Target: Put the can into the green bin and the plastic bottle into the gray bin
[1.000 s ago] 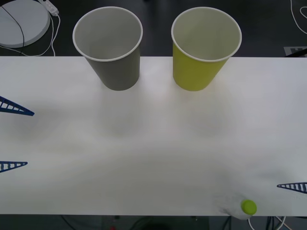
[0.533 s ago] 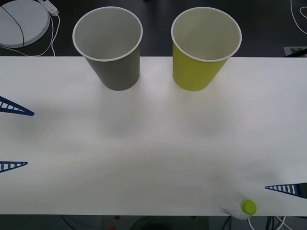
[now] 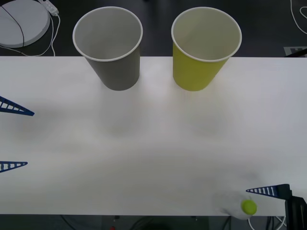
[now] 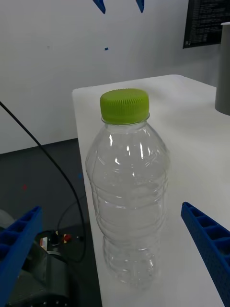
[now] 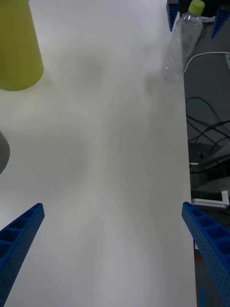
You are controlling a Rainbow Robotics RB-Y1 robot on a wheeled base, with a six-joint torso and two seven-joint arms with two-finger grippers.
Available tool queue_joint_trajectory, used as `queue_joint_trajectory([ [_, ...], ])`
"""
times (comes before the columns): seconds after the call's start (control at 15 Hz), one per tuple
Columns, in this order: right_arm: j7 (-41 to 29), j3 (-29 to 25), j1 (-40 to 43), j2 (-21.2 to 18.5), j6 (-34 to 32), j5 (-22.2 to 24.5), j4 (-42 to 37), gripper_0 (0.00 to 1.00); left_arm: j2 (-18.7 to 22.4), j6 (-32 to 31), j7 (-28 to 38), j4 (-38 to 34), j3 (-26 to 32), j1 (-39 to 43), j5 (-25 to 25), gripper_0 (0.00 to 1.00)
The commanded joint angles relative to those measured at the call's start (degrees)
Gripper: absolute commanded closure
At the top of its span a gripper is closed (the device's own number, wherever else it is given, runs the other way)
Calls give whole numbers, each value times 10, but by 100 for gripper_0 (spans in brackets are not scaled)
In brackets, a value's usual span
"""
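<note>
White table (image 3: pixel 153 143). The gray bin (image 3: pixel 111 52) stands upright at about 11 o'clock on the far side, mouth up, pale inside. The green bin (image 3: pixel 204 50) stands upright at about 1 o'clock, just beside the gray one, with a gap between them; the two do not touch.

The bottle (image 3: pixel 240 207) stands upright at about 5 o'clock, right at the near edge of the table, with its lime cap (image 3: pixel 248 206) on top. It is well apart from both bins. In the right wrist view the bottle (image 4: pixel 128 192) is clear, ribbed and looks empty, and it stands at the table's edge.

The right gripper (image 4: pixel 115 244) is at the near edge on the right, with its jaws spread wide and the bottle between the two blue fingers (image 4: pixel 208 240). Neither finger touches it. In the front view one fingertip (image 3: pixel 266 190) lies just behind the cap.

The left gripper (image 3: pixel 12 136) sits at 9 o'clock, at the table's left edge, with jaws spread and nothing between them. Its wrist view looks across bare tabletop to the bottle (image 5: pixel 181 45) at the table's edge, with the right gripper's fingers on either side of its cap, and to the green bin (image 5: pixel 19 48) off to one side.

A white round disc (image 3: pixel 21 21) with a black cable lies on the floor beyond the table, at about 10 o'clock.
</note>
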Motion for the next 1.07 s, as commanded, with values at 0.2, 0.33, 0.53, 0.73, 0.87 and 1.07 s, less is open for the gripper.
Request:
queue_joint_trajectory([
  [0.2,0,0,-9,5,0,-4,0,0,0,0,0,0,0,0,0,0],
  [0.33,-3,0,-14,9,0,-3,0,0,0,0,0,0,0,0,0,0],
  [0.53,-2,0,-21,14,6,-3,0,0,0,0,0,0,0,0,0,0],
  [0.73,-5,0,-27,19,8,3,0,0,0,0,0,0,0,0,0,0],
  [0.87,-6,1,-30,21,9,6,0,0,0,0,0,0,0,0,0,0],
  [1.07,-7,11,-35,21,9,7,0,0,0,0,0,0,0,0,0,0],
])
